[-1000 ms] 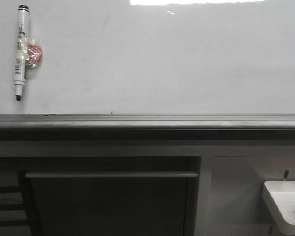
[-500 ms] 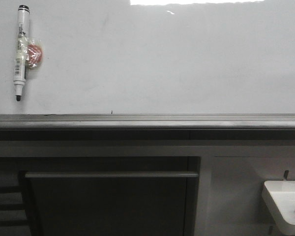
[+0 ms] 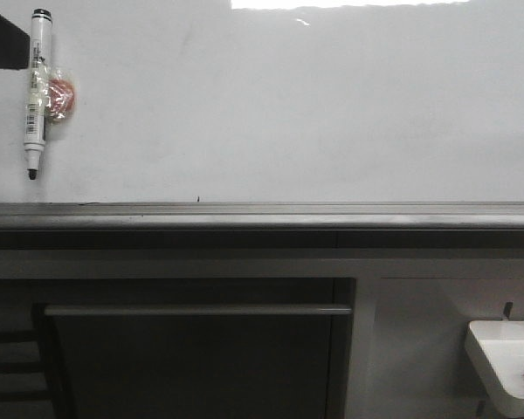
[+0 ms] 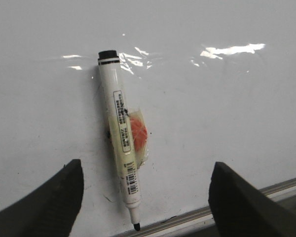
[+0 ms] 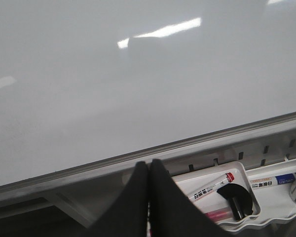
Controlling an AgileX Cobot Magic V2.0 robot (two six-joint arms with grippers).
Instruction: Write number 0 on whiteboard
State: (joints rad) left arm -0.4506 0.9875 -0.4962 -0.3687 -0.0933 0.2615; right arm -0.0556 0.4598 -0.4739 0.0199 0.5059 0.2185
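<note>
The whiteboard (image 3: 288, 105) fills the upper half of the front view, with a grey ledge (image 3: 262, 214) along its lower edge. No number 0 shows on it. A white marker (image 3: 37, 87) hangs tip down at the far left, held by clear tape with an orange-red lump (image 3: 61, 94). My left gripper (image 4: 146, 165) is open in front of the board (image 4: 227, 98), its fingers on either side of the marker's (image 4: 122, 148) lower end, apart from it. One dark finger (image 3: 0, 39) shows in the front view's corner. My right gripper (image 5: 149, 165) is shut and empty below the ledge.
A small black speck (image 3: 198, 199) sits just above the ledge. A white tray (image 3: 498, 349) hangs at the lower right, holding a red-capped marker (image 5: 212, 186) and other pens. A dark cabinet with a bar handle (image 3: 196, 310) stands under the board.
A dark finger of my left gripper has come into the top left corner of the front view, beside the marker's cap. Nothing else has moved.
</note>
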